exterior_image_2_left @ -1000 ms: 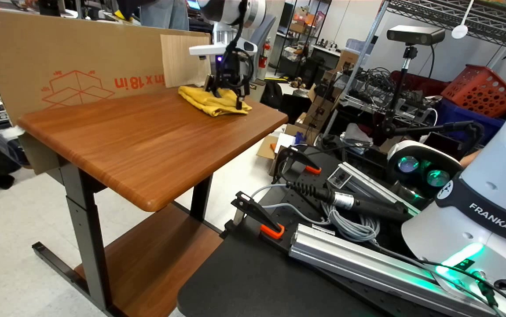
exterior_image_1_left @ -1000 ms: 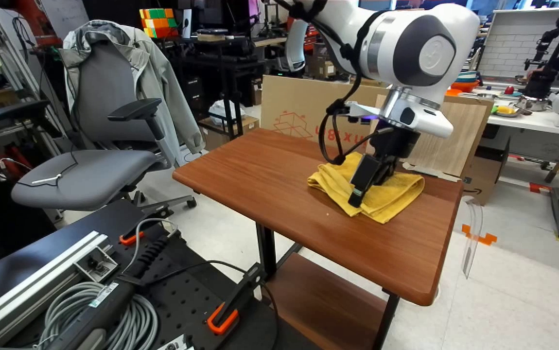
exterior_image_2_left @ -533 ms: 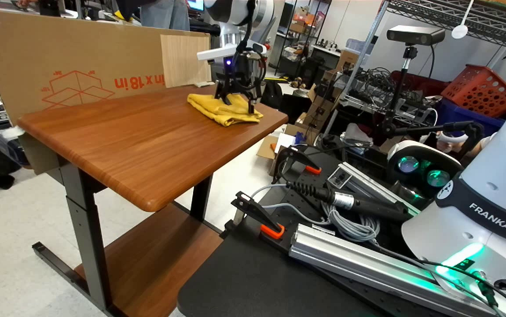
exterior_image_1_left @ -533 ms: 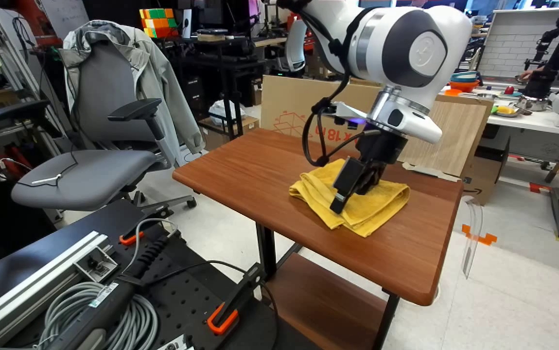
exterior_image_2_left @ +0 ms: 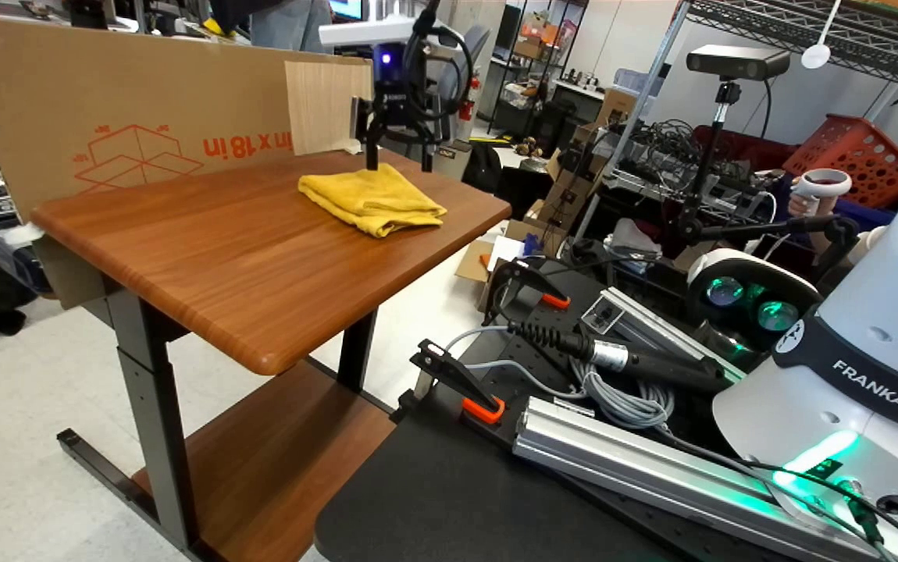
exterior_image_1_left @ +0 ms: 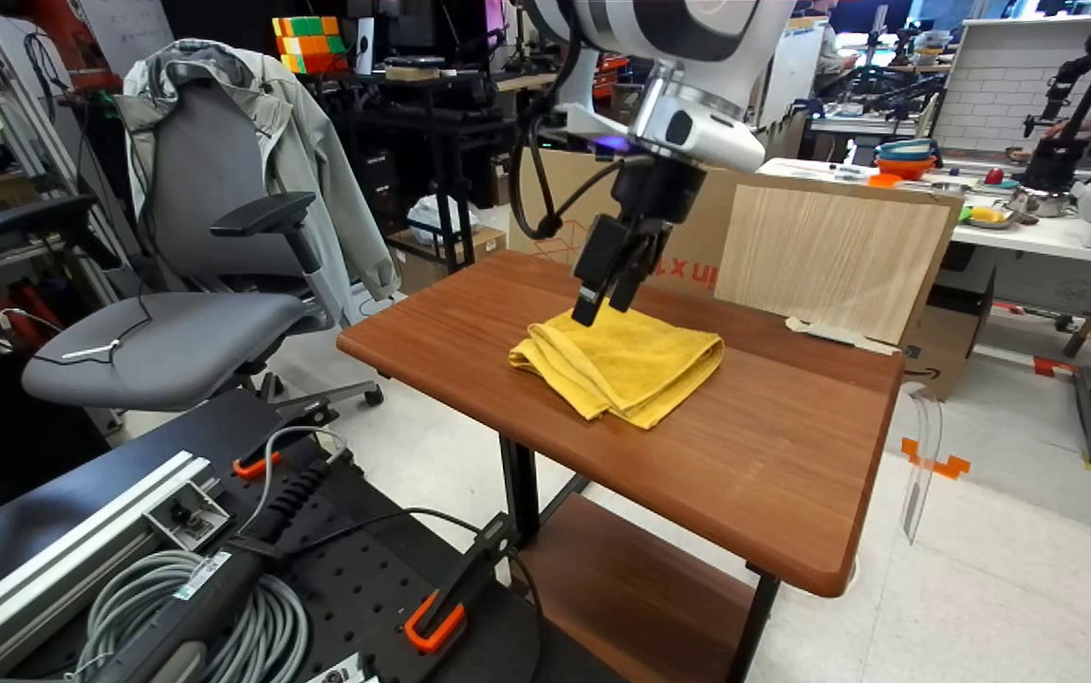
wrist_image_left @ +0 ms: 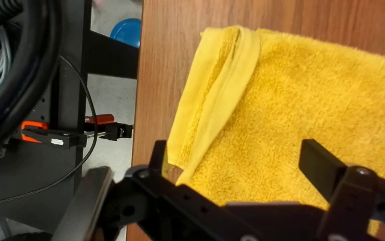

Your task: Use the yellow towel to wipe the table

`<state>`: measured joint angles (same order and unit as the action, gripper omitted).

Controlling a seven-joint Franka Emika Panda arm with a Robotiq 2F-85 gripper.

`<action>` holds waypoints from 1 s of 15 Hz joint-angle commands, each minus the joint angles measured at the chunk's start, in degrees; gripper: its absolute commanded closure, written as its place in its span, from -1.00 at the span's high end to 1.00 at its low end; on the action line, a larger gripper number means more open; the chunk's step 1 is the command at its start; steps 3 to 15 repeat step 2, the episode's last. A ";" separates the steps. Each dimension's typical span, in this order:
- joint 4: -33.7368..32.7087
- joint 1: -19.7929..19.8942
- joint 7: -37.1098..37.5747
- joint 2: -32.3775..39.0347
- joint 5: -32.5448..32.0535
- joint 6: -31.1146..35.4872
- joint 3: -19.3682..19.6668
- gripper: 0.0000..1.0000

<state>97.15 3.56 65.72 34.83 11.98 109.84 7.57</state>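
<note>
The yellow towel (exterior_image_1_left: 645, 356) lies folded and flat on the reddish-brown table (exterior_image_1_left: 773, 474), near its middle in an exterior view. In an exterior view the towel (exterior_image_2_left: 371, 199) lies toward the far right part of the tabletop (exterior_image_2_left: 222, 257). My gripper (exterior_image_1_left: 602, 311) hangs just above the towel, fingers pointing down; the gripper also shows in an exterior view (exterior_image_2_left: 400, 167) with its fingers wide apart. In the wrist view the open gripper (wrist_image_left: 234, 147) has the towel and some bare tabletop beneath it. One finger is over the towel's folded hem edge. Nothing is held.
A cardboard sheet (exterior_image_2_left: 183, 101) and a pale plywood board (exterior_image_1_left: 830, 256) stand along the table's back edge. A black bench (exterior_image_1_left: 384, 560) with clamps and coiled cable is in front. A grey chair (exterior_image_1_left: 175, 341) stands to the side.
The towel slid with the gripper over the tabletop, first toward the front edge, then leftward in an exterior view. The gripper has since risen off the towel, which stays on the table.
</note>
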 commanded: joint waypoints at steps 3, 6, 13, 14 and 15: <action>1.88 -0.15 -0.14 -2.72 0.15 -0.05 0.05 1.00; 1.88 -0.15 -0.14 -2.72 0.15 -0.05 0.05 1.00; 1.88 -0.15 -0.14 -2.72 0.15 -0.05 0.05 1.00; 1.88 -0.15 -0.14 -2.72 0.15 -0.05 0.05 1.00; 1.88 -0.15 -0.14 -2.72 0.15 -0.05 0.05 1.00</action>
